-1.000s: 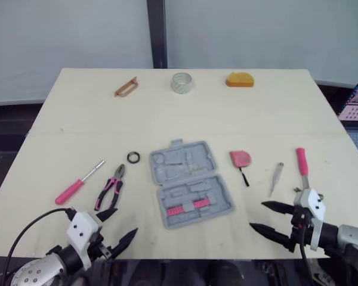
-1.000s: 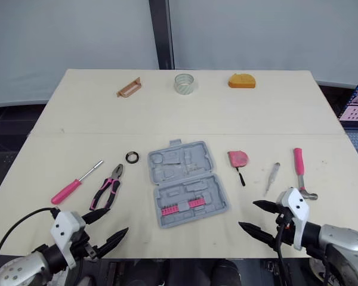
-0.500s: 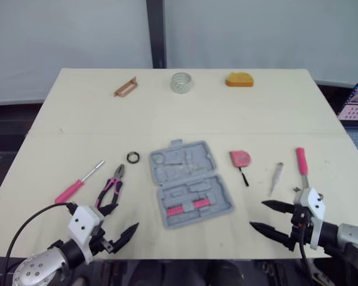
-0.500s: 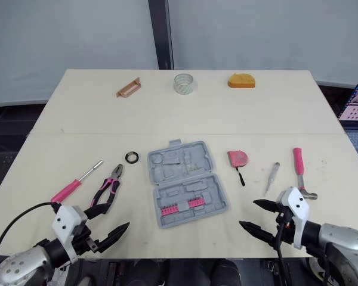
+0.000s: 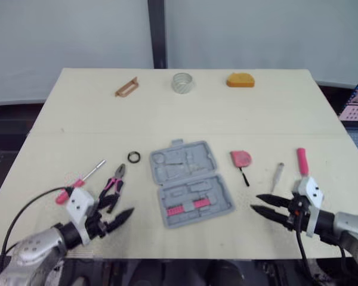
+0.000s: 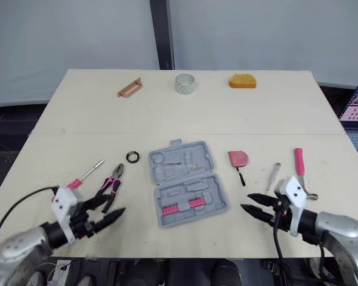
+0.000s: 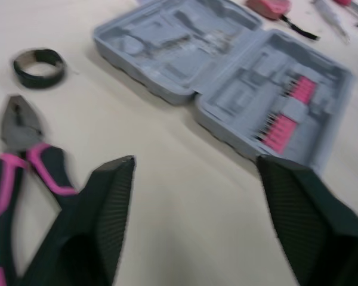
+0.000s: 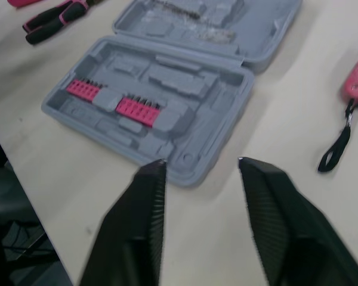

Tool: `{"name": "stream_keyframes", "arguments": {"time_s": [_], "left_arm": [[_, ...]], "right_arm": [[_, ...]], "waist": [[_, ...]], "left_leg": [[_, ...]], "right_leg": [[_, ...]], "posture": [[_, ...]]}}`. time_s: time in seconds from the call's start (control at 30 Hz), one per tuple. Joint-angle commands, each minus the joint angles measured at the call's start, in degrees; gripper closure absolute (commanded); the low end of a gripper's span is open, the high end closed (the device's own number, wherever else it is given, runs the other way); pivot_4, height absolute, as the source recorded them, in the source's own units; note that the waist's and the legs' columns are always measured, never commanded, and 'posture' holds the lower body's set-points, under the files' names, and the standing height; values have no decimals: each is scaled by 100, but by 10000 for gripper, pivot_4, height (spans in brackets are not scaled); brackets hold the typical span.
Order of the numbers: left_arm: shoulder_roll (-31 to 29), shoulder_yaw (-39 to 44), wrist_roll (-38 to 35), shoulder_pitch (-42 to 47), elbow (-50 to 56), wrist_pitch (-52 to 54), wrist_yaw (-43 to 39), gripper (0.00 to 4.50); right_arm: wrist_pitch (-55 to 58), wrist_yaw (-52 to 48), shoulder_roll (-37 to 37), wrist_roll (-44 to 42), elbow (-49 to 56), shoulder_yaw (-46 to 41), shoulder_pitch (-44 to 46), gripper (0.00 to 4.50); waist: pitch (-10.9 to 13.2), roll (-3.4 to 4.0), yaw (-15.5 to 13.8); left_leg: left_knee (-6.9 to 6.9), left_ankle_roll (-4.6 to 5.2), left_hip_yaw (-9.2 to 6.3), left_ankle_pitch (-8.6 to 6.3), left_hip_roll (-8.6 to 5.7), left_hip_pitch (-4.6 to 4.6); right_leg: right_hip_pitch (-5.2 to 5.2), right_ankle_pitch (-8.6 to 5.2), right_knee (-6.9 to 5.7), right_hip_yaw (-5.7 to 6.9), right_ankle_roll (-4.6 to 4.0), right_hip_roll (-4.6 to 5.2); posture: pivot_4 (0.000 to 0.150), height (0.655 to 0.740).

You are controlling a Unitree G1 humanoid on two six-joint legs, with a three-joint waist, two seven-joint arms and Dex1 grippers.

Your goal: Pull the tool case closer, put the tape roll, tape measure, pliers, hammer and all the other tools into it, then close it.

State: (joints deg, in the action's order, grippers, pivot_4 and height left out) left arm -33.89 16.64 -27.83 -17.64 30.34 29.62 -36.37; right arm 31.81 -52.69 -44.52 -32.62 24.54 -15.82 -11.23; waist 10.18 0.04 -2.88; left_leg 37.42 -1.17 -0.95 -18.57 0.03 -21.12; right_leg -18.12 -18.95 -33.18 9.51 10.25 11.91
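Observation:
The grey tool case [image 5: 188,182] lies open mid-table, with pink bits in its near half. Left of it lie the pink-handled pliers [image 5: 112,187], a pink screwdriver [image 5: 77,179] and a black tape ring [image 5: 133,157]. To the case's right are a pink tape measure [image 5: 240,158], a slim tester [image 5: 277,174] and a pink-handled hammer [image 5: 302,164]. My left gripper [image 5: 119,207] hovers open just in front of the pliers [image 7: 24,155]. My right gripper [image 5: 256,202] is open near the case's front right corner [image 8: 167,83], holding nothing.
Along the far edge stand a clear tape roll [image 5: 181,82], an orange object [image 5: 240,79] and a brown bracket [image 5: 126,87]. The table [image 5: 185,125] is bare between them and the case. A laptop [image 5: 355,104] sits off the right side.
Both grippers' fingers have narrowed. My left gripper moved forward, up to the pliers. The right gripper's tips shifted slightly forward.

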Motion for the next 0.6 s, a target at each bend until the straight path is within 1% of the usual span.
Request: {"name": "stream_keyframes", "arguments": {"time_s": [0.03,0.07,0.13,0.23,0.37,0.6], "left_arm": [[-33,-243,87,371,-245,129,78,29416],[-22,-359,143,568,-363,152,109,33974],[4,-588,241,898,-586,151,104,44484],[-14,-850,368,1228,-852,230,108,44484],[-90,-1184,432,1660,-1266,280,-146,44484],[-164,-1696,667,2291,-1906,328,-413,44484]], "right_arm": [[140,268,28,124,-40,242,354,43605],[177,358,54,207,-126,379,549,45000],[274,510,107,354,-331,648,937,45000],[544,653,136,500,-591,977,1403,45000],[785,810,317,792,-1149,1498,2204,45000],[900,892,661,1229,-2015,2051,2987,45000]], "waist": [[0,0,9],[1,-1,19],[1,-1,40],[1,-1,70],[1,-1,140],[1,-1,156]], "left_leg": [[-2,0,6,0,0,-4],[-4,0,17,0,-1,-5],[-3,-1,24,1,0,-12],[-2,-6,26,4,2,-10],[-1,-6,28,4,3,-10],[-3,-8,32,5,4,-14]], "right_leg": [[-7,0,1,-6,0,0],[-19,0,-3,-18,1,0],[-34,0,-16,-27,0,-1],[-39,0,-25,-32,0,-2],[-41,0,-28,-35,0,-2],[-50,0,-31,-37,0,-3]], "posture": [[1500,7400],[1500,7400],[1500,7400],[1500,7400],[1500,7400],[1500,7400]]}}
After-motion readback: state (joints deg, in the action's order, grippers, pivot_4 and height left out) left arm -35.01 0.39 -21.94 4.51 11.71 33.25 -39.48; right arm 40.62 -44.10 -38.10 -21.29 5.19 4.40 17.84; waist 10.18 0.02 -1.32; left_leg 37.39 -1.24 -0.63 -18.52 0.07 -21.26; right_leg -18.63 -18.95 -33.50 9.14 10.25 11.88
